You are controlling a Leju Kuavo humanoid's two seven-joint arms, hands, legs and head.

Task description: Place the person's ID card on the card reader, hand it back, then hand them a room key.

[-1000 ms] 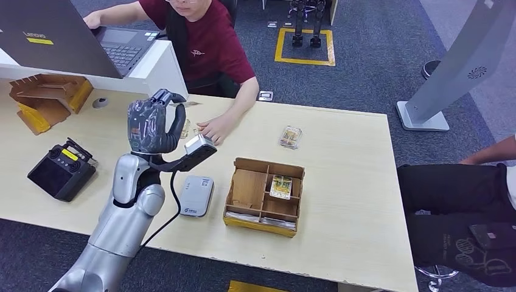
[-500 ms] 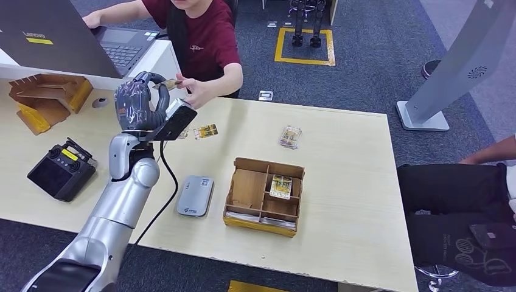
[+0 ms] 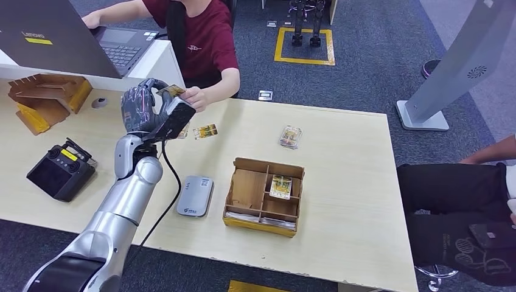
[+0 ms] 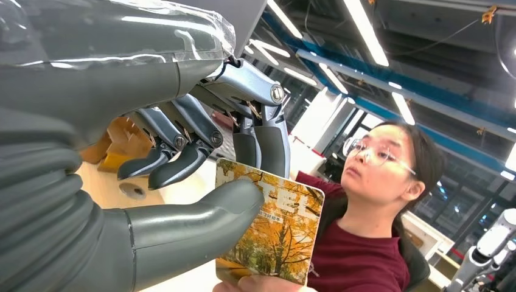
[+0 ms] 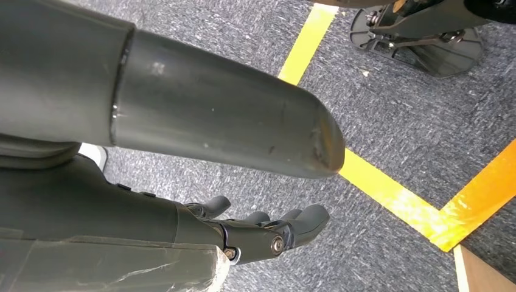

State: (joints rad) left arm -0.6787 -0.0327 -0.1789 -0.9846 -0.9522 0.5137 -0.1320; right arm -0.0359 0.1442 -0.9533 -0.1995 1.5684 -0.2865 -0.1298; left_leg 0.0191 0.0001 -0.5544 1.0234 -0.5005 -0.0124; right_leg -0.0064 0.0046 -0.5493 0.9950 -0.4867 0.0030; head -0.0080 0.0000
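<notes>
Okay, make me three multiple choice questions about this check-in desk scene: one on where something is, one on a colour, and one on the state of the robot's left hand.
1. Where is the grey card reader?
A. on the table beside the wooden tray
B. inside the wooden tray
C. on the laptop

2. What colour is the person's shirt?
A. blue
B. dark red
C. white

3. What is the left hand doing?
A. resting flat on the table
B. gripping the black controller
C. holding a card

Answers: 1 A, the reader lies next to the wooden tray. 2 B, the sleeve is maroon. 3 C, thumb and fingers pinch the card, which the person's hand also touches.
</notes>
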